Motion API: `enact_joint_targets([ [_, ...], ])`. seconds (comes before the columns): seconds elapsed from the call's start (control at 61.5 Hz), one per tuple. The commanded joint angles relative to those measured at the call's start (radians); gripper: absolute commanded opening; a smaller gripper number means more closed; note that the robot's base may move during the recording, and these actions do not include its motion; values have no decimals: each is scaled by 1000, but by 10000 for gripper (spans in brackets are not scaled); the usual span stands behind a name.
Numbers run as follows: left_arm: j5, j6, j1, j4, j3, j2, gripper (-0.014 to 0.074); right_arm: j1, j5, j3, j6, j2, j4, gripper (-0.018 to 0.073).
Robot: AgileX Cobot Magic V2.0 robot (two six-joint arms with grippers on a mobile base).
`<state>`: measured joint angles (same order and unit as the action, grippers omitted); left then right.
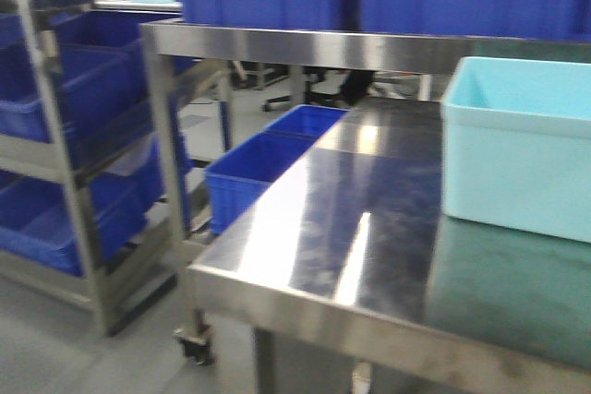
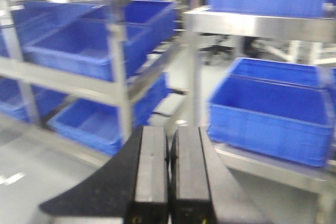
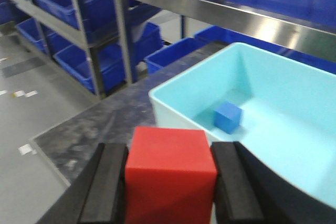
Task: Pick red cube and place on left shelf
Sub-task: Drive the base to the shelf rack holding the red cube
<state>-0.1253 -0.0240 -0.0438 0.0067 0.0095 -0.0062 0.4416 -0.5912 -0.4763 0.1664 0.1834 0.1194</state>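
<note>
My right gripper [image 3: 169, 153] is shut on the red cube [image 3: 170, 174], which fills the gap between the two black fingers; it hangs above the steel table near the light-blue bin [image 3: 273, 124]. My left gripper [image 2: 169, 140] is shut and empty, held in the air facing the shelf rack [image 2: 118, 72] on the left with its blue bins. That rack shows at the left of the front view [image 1: 69, 136]. Neither gripper shows in the front view.
A small blue cube [image 3: 228, 116] lies inside the light-blue bin, which stands on the steel table [image 1: 342, 228] at right [image 1: 517, 145]. Blue bins [image 1: 263, 168] sit under the table's upper shelf [image 1: 305, 43]. Grey floor lies between rack and table.
</note>
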Motion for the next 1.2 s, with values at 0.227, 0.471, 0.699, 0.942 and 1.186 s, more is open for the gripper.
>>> enact_joint_targets([
  [0.227, 86, -1, -2, -7, 23, -17, 102, -4, 93, -26, -8, 11, 14, 58],
  [0.471, 86, -1, -2, -7, 23, -17, 102, -4, 93, -26, -8, 11, 14, 58],
  [0.699, 86, -1, -2, -7, 23, -17, 102, -4, 93, -26, -8, 11, 14, 58],
  [0.942, 86, -1, -2, -7, 23, -17, 102, -4, 93, -26, -8, 11, 14, 58],
  [1.186, 86, -1, -2, -7, 23, -17, 102, -4, 92, -26, -8, 11, 14, 58],
])
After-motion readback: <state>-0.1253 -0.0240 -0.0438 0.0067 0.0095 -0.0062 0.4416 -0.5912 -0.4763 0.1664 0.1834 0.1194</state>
